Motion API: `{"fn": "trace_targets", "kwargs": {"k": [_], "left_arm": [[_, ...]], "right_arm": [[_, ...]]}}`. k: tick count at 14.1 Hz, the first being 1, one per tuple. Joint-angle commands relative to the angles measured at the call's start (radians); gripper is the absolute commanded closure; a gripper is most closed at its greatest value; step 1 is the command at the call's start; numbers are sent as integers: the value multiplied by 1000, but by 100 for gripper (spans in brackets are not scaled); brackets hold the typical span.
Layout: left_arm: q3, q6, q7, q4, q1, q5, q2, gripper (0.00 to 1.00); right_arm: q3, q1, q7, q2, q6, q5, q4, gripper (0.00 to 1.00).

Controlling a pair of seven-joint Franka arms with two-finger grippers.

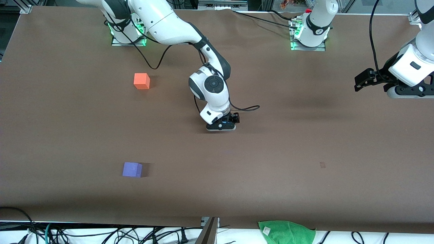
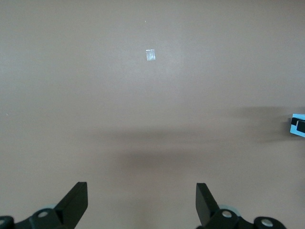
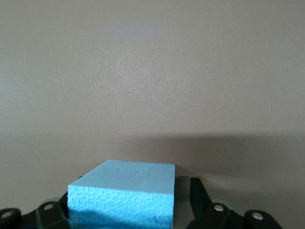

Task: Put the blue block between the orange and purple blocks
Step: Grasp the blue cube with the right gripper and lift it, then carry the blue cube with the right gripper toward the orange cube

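The orange block (image 1: 141, 81) lies toward the right arm's end of the table, fairly close to the robots' bases. The purple block (image 1: 132, 169) lies nearer to the front camera, almost in line with it. My right gripper (image 1: 221, 128) is down at the table's middle and hides the blue block in the front view. In the right wrist view the blue block (image 3: 126, 193) sits between the open fingers of that gripper (image 3: 128, 191), with a gap beside one finger (image 3: 199, 195). My left gripper (image 1: 361, 81) waits open and empty above the left arm's end; its wrist view (image 2: 142, 191) shows table with the blue block at the right edge.
A brown mat (image 1: 271, 152) covers the table. A small pale mark (image 1: 322, 165) lies on it, also in the left wrist view (image 2: 150, 55). A green cloth (image 1: 286, 232) and cables hang at the table's edge nearest the front camera.
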Motion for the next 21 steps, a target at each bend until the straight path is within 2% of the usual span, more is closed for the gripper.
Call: {"fn": "trace_targets", "kwargs": {"k": [1, 2, 5, 7, 8, 10, 12, 15, 17, 19, 21], "left_arm": [[7, -9, 12, 0, -3, -9, -5, 0], [7, -9, 12, 0, -3, -9, -7, 0], [7, -9, 12, 0, -3, -9, -5, 0], [7, -11, 12, 0, -3, -9, -5, 0], [7, -9, 10, 0, -5, -10, -7, 0], [7, -9, 7, 0, -9, -10, -5, 0], [7, -11, 9, 0, -11, -10, -5, 0], [7, -9, 7, 0, -11, -10, -5, 0], [7, -9, 7, 0, -12, -10, -7, 0], [6, -11, 9, 0, -12, -10, -7, 0], [7, -9, 9, 0, -12, -10, -7, 0]], "right_arm": [[-3, -2, 20, -23, -15, -6, 12, 91], [-8, -6, 20, -36, -23, 1, 12, 100], [-3, -127, -56, -109, -156, 9, 9, 100], [-5, -208, -254, -167, -281, 18, -2, 100], [-5, -254, -308, -192, -338, 23, -23, 100], [-18, -325, -407, -255, -346, 21, -127, 100], [-66, -376, -590, -347, -284, 24, -307, 100], [-75, -437, -725, -468, 6, 50, -653, 100], [-77, -439, -725, -468, 117, 51, -739, 100], [-77, -442, -716, -464, 138, 55, -756, 100], [-75, -453, -713, -450, 138, 78, -759, 74]]}}
